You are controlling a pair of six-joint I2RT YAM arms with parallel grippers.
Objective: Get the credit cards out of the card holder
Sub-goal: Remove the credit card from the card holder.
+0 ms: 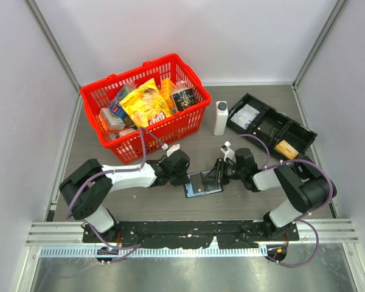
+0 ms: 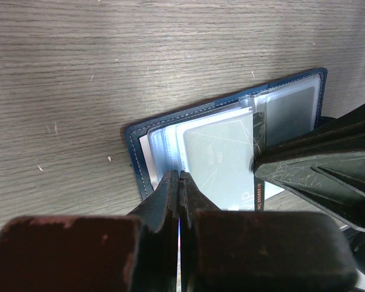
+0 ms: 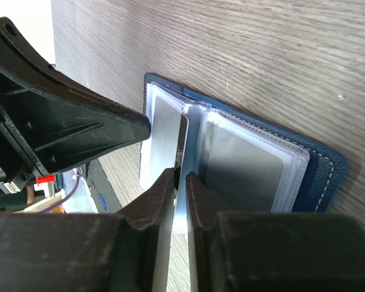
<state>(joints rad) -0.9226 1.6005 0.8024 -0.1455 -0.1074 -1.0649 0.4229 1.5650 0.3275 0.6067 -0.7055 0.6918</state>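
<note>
My left gripper point(image 2: 179, 180) is pinched tight at the near edge of the navy card holder point(image 1: 203, 183), which lies open flat on the table point(image 2: 109, 61) between my arms with pale sleeves fanned and a grey card point(image 2: 222, 159) showing, my right gripper point(image 3: 181, 176) stands barely parted astride a sleeve edge, and there's open wood beyond the stitched rim.

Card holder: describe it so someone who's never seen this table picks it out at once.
Start at the red basket at the back left of the table, then come toward the near edge to where the left gripper and right gripper meet. The card holder lies open flat between them. It is the only navy-blue, book-like thing, with pale clear sleeves inside.
</note>
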